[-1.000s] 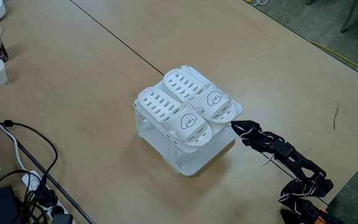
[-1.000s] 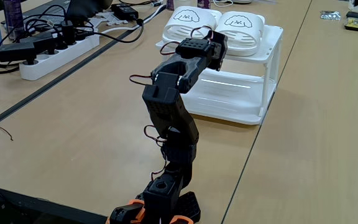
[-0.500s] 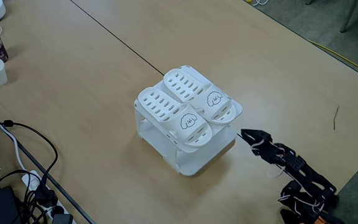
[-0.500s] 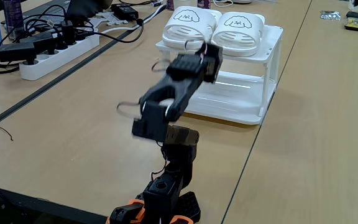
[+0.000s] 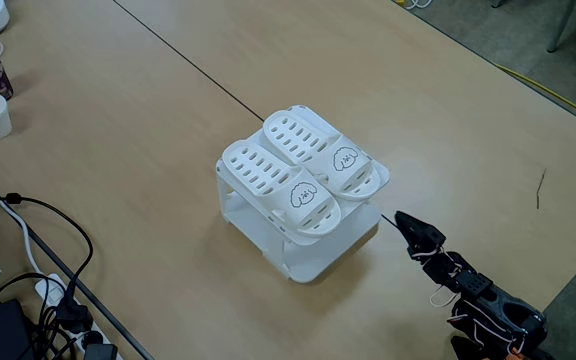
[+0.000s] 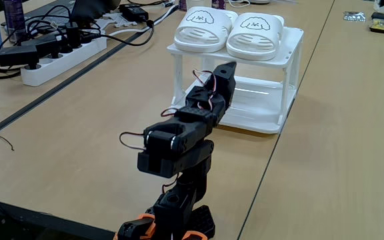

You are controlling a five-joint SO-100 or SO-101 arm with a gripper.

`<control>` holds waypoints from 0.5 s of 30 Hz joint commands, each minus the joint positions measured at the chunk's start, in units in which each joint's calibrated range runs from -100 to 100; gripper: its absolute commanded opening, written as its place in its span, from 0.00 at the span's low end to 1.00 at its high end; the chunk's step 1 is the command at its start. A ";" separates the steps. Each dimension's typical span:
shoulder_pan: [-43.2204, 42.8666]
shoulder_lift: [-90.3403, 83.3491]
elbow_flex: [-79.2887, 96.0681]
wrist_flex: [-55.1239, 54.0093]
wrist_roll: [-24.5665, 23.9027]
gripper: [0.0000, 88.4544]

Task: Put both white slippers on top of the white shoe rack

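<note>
White slippers (image 5: 300,168) sit side by side atop the white shoe rack (image 5: 313,258), mid-frame; a power strip (image 6: 59,50) lies upper left. My arm folds low, gripper (image 5: 404,222) closed, empty.

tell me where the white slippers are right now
Both white slippers sit side by side on top of the white shoe rack, mid-table in both fixed views.

Arm base (image 5: 488,345) cut off at frame edge, fingers' (image 6: 227,67) gap indiscernible
</note>
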State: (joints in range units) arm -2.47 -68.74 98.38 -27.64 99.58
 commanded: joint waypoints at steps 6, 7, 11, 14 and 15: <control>0.33 -20.40 1.62 -21.28 0.42 0.01; 0.33 -23.43 1.62 -21.28 0.42 0.01; -0.24 -31.26 1.17 -22.58 0.42 0.01; -0.24 -30.00 1.17 -30.86 0.42 0.01; -0.16 -30.08 1.17 -33.36 0.42 0.01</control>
State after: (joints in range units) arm -2.47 -97.86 99.37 -53.56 99.58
